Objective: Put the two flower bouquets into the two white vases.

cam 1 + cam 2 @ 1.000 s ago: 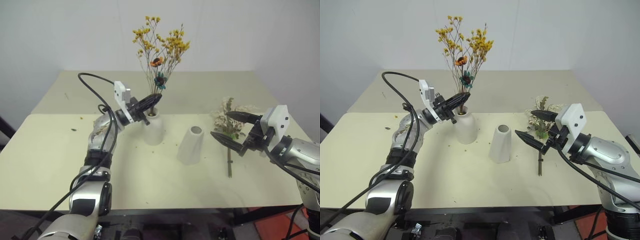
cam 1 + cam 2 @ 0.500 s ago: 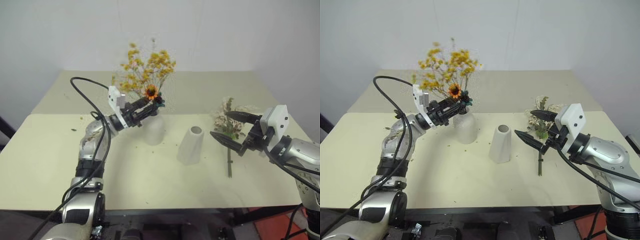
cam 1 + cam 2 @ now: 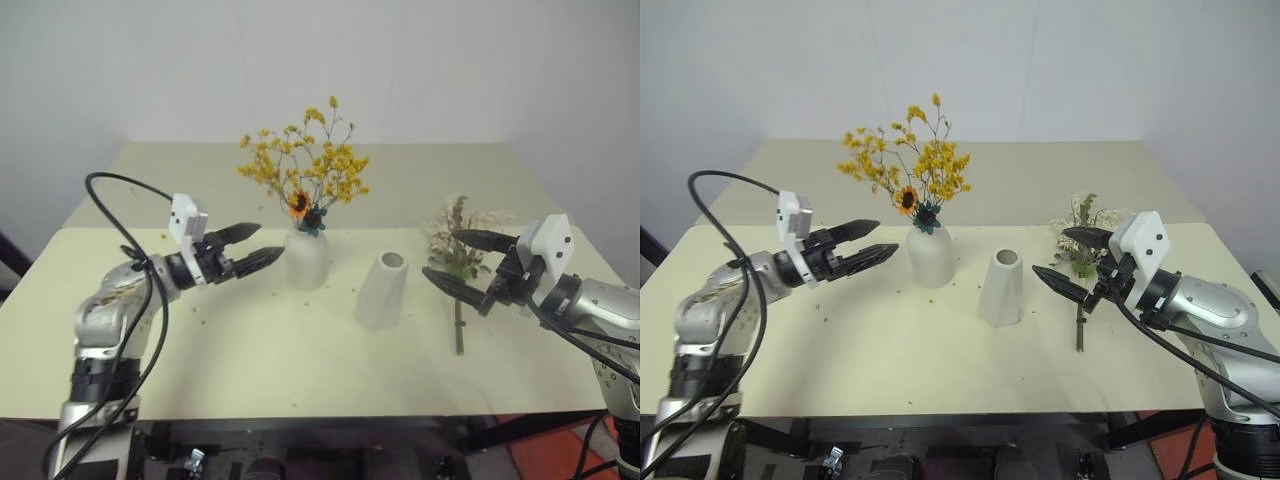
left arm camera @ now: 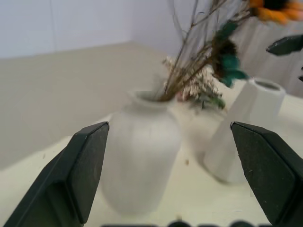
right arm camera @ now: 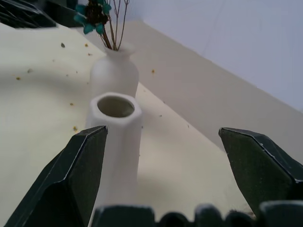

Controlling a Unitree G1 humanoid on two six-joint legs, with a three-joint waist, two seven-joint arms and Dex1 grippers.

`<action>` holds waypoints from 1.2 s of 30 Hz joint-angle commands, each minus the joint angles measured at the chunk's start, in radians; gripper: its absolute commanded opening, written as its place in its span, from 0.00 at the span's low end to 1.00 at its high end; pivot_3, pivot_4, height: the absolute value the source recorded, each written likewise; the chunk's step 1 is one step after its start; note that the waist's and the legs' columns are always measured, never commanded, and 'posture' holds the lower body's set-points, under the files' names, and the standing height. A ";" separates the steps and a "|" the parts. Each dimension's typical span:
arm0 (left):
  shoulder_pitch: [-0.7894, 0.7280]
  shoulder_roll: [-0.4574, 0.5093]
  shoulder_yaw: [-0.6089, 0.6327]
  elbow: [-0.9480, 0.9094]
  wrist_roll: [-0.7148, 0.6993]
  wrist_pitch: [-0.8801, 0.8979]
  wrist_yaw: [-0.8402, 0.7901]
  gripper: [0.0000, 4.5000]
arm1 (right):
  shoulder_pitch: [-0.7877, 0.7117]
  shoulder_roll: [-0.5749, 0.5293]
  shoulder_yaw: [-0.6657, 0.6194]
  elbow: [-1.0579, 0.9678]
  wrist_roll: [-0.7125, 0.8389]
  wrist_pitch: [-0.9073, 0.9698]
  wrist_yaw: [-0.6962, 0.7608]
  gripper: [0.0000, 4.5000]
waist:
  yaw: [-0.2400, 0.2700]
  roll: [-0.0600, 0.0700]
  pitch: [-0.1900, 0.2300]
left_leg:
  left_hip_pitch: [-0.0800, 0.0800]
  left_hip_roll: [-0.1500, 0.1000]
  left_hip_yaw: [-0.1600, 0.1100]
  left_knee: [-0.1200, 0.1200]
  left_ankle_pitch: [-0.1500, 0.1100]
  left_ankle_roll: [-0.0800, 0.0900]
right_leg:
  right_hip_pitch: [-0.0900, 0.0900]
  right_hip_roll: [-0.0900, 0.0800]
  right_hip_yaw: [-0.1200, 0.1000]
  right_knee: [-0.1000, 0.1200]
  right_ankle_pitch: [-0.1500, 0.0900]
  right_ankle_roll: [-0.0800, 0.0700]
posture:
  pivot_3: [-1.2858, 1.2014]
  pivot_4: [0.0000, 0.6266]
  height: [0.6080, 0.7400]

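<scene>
While the table [image 3: 250,360] carries everything, the yellow bunch [image 3: 305,180] stands upright in the round vase [image 3: 305,258], near the table's middle. Just right of it the cone vase [image 3: 381,290] stands empty, its mouth open upward. The cream bunch [image 3: 458,240] lies flat on the table farther right, stem toward the front edge. The left gripper [image 3: 250,247] hangs just left of the round vase, jaws spread wide, holding nothing. The right gripper [image 3: 455,260] hovers over the cream bunch, jaws likewise wide and empty.
</scene>
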 commanded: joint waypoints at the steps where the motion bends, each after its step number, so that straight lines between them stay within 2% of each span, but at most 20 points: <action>1: 0.011 0.060 0.063 -0.082 -0.053 0.041 0.006 0.99 | -0.005 -0.029 -0.032 -0.002 -0.006 0.016 -0.009 0.99 | 0.001 0.000 0.000 | 0.000 0.000 0.000 0.000 0.000 0.000 | 0.000 0.000 0.000 0.000 0.000 0.000 | 0.52 0.24 1.00; 5: 0.063 0.110 0.073 -0.133 -0.086 0.028 -0.064 0.99 | -0.005 -0.046 -0.028 0.011 -0.017 0.054 -0.022 0.99 | -0.001 0.000 0.000 | 0.000 0.000 0.000 0.000 0.000 0.000 | 0.000 0.000 0.000 -0.001 0.000 0.000 | 0.52 0.24 1.00; 9: 0.111 0.161 0.069 -0.182 -0.120 -0.012 -0.188 0.99 | -0.012 -0.094 -0.004 0.019 -0.050 0.172 -0.064 0.99 | -0.001 0.000 0.000 | 0.000 0.000 0.001 0.000 0.000 0.000 | 0.000 0.000 0.000 0.000 0.000 -0.001 | 0.52 0.24 1.00; 13: 0.102 0.204 0.051 -0.199 -0.136 -0.030 -0.273 0.99 | -0.079 -0.139 0.029 0.016 -0.046 0.410 -0.142 0.99 | -0.003 0.000 0.000 | 0.000 0.000 0.001 0.000 0.000 0.000 | 0.000 0.000 0.000 0.000 -0.001 -0.001 | 0.52 0.24 1.00; 17: 0.066 0.208 0.039 -0.195 -0.147 -0.028 -0.295 0.99 | -0.196 -0.135 0.081 0.061 -0.027 0.638 -0.194 0.99 | -0.003 0.000 0.000 | 0.000 0.001 0.001 0.000 0.000 0.000 | -0.001 0.000 0.000 0.000 -0.001 -0.002 | 0.52 0.24 1.00; 23: -0.006 0.202 -0.006 -0.190 -0.148 -0.019 -0.319 0.99 | -0.457 -0.038 0.165 0.290 -0.080 0.955 -0.331 0.99 | -0.004 0.000 0.000 | -0.001 0.001 0.001 0.000 0.000 0.000 | -0.001 0.000 0.000 0.000 -0.001 -0.002 | 0.52 0.24 1.00; 29: -0.056 0.200 -0.020 -0.185 -0.155 -0.021 -0.323 0.99 | -0.563 -0.034 0.268 0.448 -0.150 0.995 -0.354 0.99 | -0.003 0.000 0.000 | -0.004 0.000 0.000 -0.001 0.000 0.001 | -0.003 0.000 0.000 -0.003 0.000 -0.002 | 0.52 0.24 1.00; 36: -0.073 0.192 -0.027 -0.176 -0.153 -0.026 -0.320 0.99 | -0.598 0.010 0.342 0.567 -0.194 0.948 -0.339 0.99 | -0.007 0.000 0.000 | -0.004 0.001 0.000 -0.001 -0.001 0.001 | -0.003 0.000 0.000 -0.002 -0.001 -0.002 | 0.52 0.24 1.00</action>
